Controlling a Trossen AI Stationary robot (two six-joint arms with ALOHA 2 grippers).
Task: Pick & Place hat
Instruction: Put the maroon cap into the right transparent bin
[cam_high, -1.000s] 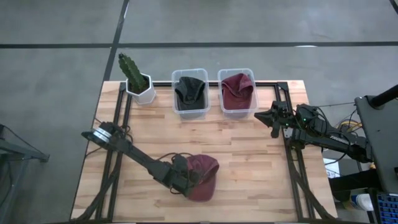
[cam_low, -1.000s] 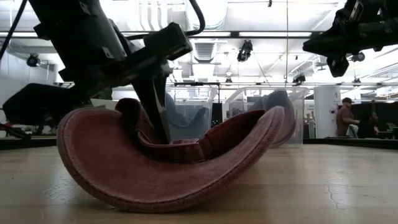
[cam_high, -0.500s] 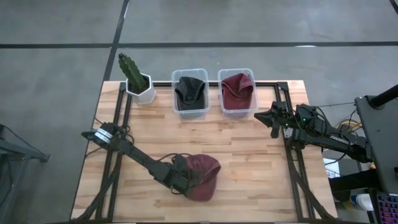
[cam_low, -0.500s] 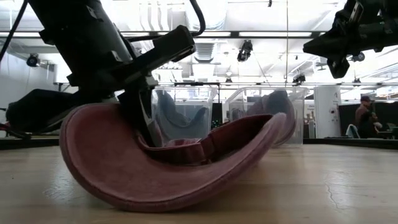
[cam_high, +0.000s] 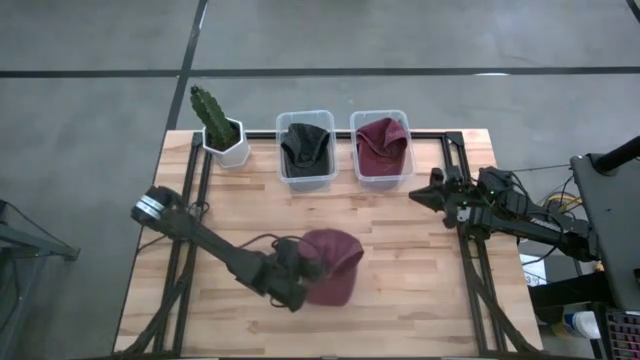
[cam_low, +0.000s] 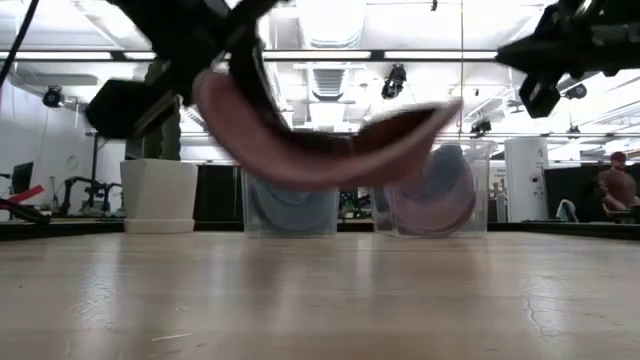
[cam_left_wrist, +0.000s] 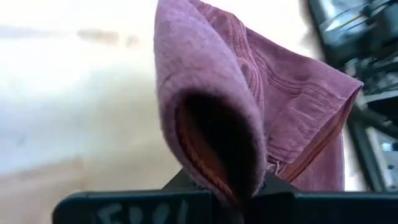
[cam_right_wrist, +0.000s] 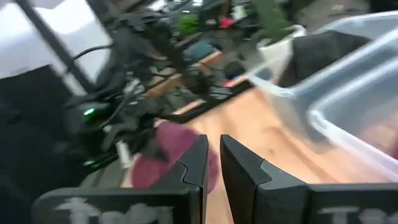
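Note:
A maroon hat (cam_high: 335, 262) hangs above the wooden table (cam_high: 420, 290), near its middle front, and my left gripper (cam_high: 300, 282) is shut on it. In the low view the hat (cam_low: 310, 150) floats clear of the tabletop, curved like a bowl. In the left wrist view its edge (cam_left_wrist: 211, 130) runs down between my fingers. My right gripper (cam_high: 425, 197) waits at the table's right edge, raised, shut and holding nothing (cam_right_wrist: 214, 163). My left gripper pinches the hat's edge (cam_left_wrist: 227, 177) between its two fingers, which come from the table's left side and slant downward. The hat is lifted clear of the table. It stands out past the fingers toward the right, and its hollow faces up.
Two clear bins stand at the far edge, one holding a dark hat (cam_high: 305, 148) and one holding a maroon hat (cam_high: 381, 145). A cactus in a white pot (cam_high: 222, 135) stands at the far left. Bare wood lies between the held hat and the bins.
My left gripper has taken hold of the maroon hat and risen, tipping upward. The hat rested on the table on its curved underside. Now it hangs clear of the table, a little nearer the far edge.

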